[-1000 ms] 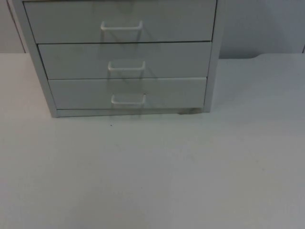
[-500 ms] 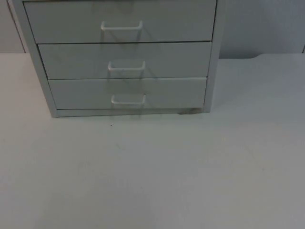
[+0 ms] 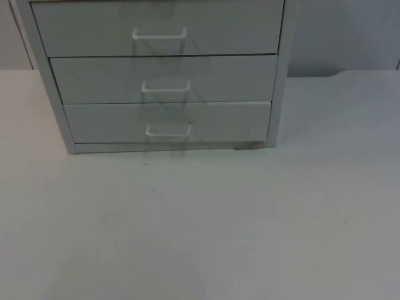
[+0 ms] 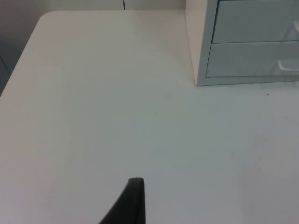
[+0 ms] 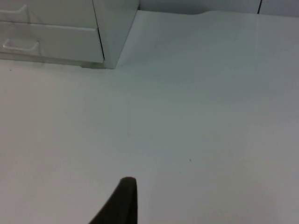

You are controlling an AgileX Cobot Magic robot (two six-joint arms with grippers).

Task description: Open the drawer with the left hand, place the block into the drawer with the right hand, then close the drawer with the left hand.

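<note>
The drawer unit [image 3: 164,75] is seen well ahead of both the left gripper [image 4: 133,205] and the right gripper [image 5: 122,203], its three drawers shut, fronts and handles facing them. Whether either gripper is spread cannot be told.

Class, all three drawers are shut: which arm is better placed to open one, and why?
Probably the left. Its tool hangs over the table on the cabinet's left, facing the drawer fronts. The right tool waits on the other side.

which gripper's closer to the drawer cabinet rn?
Left, barely; near even. Left gripper sits off the left front corner of the drawer cabinet, right gripper off its right front corner, both apart from it.
</note>
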